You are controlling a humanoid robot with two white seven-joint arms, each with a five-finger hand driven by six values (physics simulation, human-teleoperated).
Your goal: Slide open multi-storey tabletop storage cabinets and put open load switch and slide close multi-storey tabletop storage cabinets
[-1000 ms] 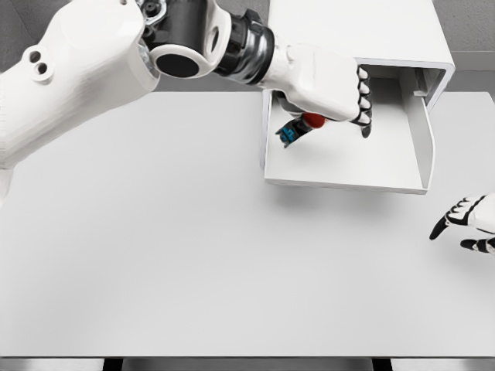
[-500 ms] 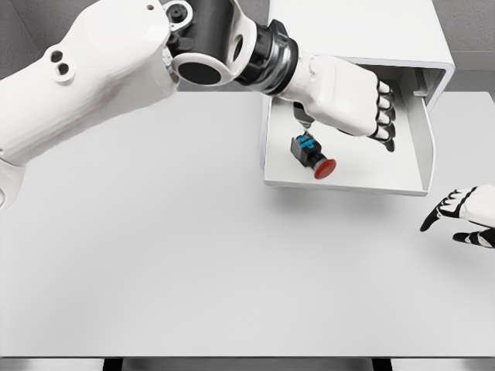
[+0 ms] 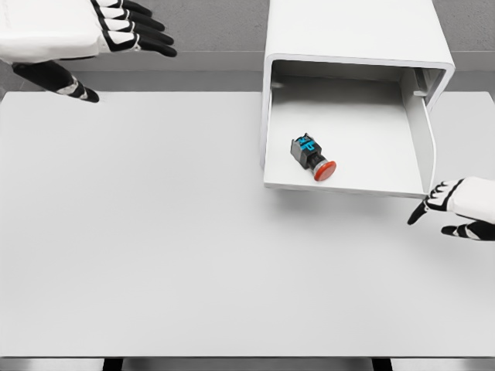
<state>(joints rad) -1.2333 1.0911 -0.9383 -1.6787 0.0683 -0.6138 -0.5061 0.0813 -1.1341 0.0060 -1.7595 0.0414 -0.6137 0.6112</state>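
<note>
Fingers [image 3: 135, 31] spread; switch [image 3: 312, 157] apparently inside drawer [image 3: 344, 184].

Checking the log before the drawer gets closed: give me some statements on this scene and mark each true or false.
1. The black load switch with red button lies inside the open white drawer. True.
2. The left hand grasps the switch. False: it is open, far left, holding nothing.
3. The right hand sits near the drawer's front right corner. True.
4. The drawer is pushed shut into the white cabinet. False: it is slid out.
</note>
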